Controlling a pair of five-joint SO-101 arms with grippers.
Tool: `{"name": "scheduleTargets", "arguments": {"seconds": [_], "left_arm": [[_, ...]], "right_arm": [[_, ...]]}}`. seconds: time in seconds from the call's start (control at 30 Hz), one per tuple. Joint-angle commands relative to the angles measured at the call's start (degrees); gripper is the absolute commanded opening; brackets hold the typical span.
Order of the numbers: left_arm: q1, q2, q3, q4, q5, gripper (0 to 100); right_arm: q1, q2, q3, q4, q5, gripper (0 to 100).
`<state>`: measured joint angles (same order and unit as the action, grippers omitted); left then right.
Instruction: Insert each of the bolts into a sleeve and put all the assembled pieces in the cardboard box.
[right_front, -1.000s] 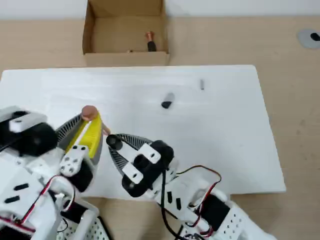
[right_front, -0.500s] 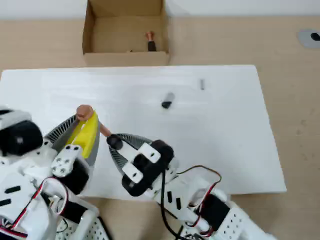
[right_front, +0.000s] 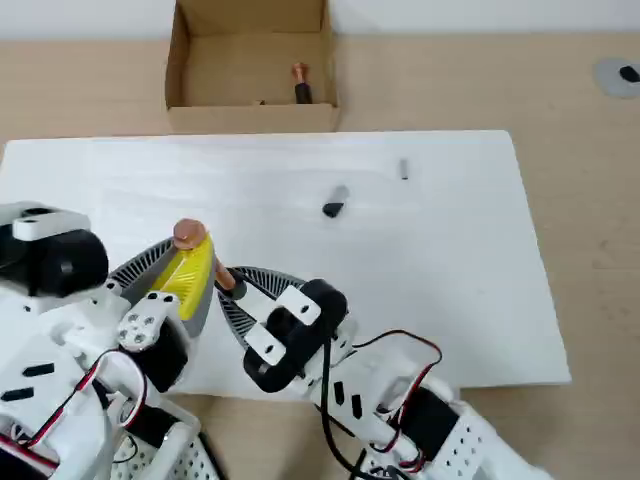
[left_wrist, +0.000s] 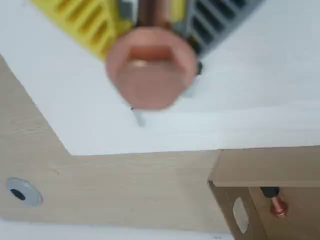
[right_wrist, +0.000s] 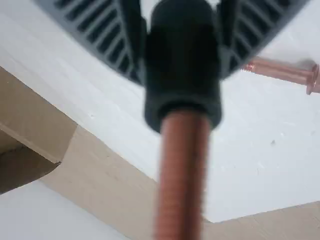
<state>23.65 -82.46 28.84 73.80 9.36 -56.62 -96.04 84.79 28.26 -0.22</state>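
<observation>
Insertion step in progress. The left gripper (right_front: 186, 245), its yellow and grey fingers clenched on a copper bolt (right_front: 188, 236) just below the hexagonal head, meets the right gripper (right_front: 233, 284) near the board's near-left corner. The right gripper's jaws grasp a black sleeve (right_wrist: 182, 65). The bolt's threaded shank enters the mouth of this sleeve, judged partly seated rather than fully home. The next move calls for the two axes to be held in line while the bolt is pushed deeper; one gripper must then let go so that the other can carry the piece to the cardboard box (right_front: 250, 118). This box stands on the wooden table (right_front: 590, 200) just beyond the far edge of the white board (right_front: 430, 300). It holds one finished piece (right_front: 300, 84) beside its right wall. A spare sleeve (right_front: 335, 203) lies near the board's middle, and a small grey piece (right_front: 404, 169) lies toward the far edge. A second bolt (right_wrist: 280, 72) rests on the board near the right gripper. A grey grommet (right_front: 620, 75) sits at the table's far-right corner.
</observation>
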Motion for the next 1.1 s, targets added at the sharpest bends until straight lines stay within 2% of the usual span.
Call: {"name": "scheduleTargets", "arguments": {"seconds": [0.0,0.53,0.73,1.07], "left_arm": [[0.88,0.66,-2.73,0.09,0.35,1],[0.62,0.31,0.62,0.53,-0.97,1],[-5.54,0.31,4.22,-3.60,-0.97,1],[-5.54,0.22,5.10,-3.25,-0.70,1]], "right_arm": [[-0.66,-0.31,-0.22,-1.49,0.35,1.0],[-0.57,-0.75,-0.22,-1.49,0.35,1.0],[-0.57,-0.75,-0.22,-1.41,0.35,1.0],[-0.57,-0.75,-0.22,-1.41,0.35,1.0]]}}
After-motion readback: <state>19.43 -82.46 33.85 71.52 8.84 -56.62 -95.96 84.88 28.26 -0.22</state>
